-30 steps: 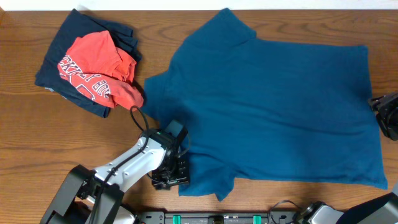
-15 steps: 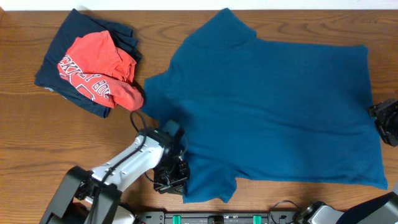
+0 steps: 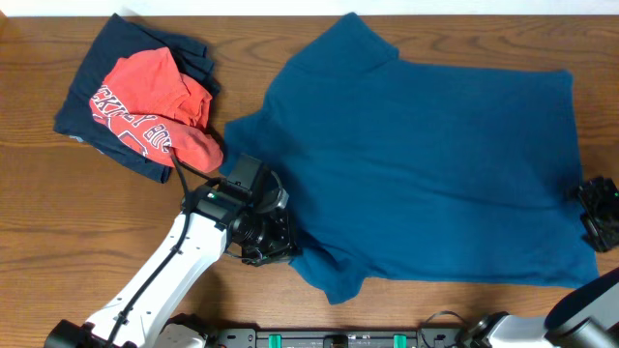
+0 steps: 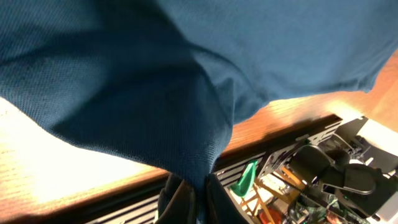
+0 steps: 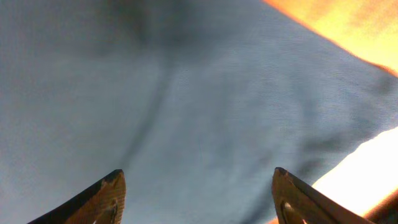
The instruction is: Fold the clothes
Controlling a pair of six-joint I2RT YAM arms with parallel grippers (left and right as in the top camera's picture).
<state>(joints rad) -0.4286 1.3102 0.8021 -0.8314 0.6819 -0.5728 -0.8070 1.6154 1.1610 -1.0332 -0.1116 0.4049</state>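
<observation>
Left pincer [image 3: 269, 240]: jaws together, clamped on the edge of the near sleeve [image 3: 329, 275] of the blue T-shirt [image 3: 426, 164]. In the left wrist view the cloth rises out of the closed jaws in a gathered fold and spreads away from them.

The T-shirt body lies spread on the table [image 3: 77, 222], running from the left pincer across to the right pincer [image 3: 600, 215].

Right pincer: jaws apart, at the hem edge of the T-shirt farthest from the left pincer. In the right wrist view both fingers [image 5: 106, 199] stand wide of each other, with blue cloth filling the gap beyond them; nothing is gripped.

The red tee [image 3: 145, 106] lies crumpled on the navy garment [image 3: 97, 68], beyond the left pincer on the side away from the T-shirt body. The tee's nearest fold lies close to the left pincer's wrist.
</observation>
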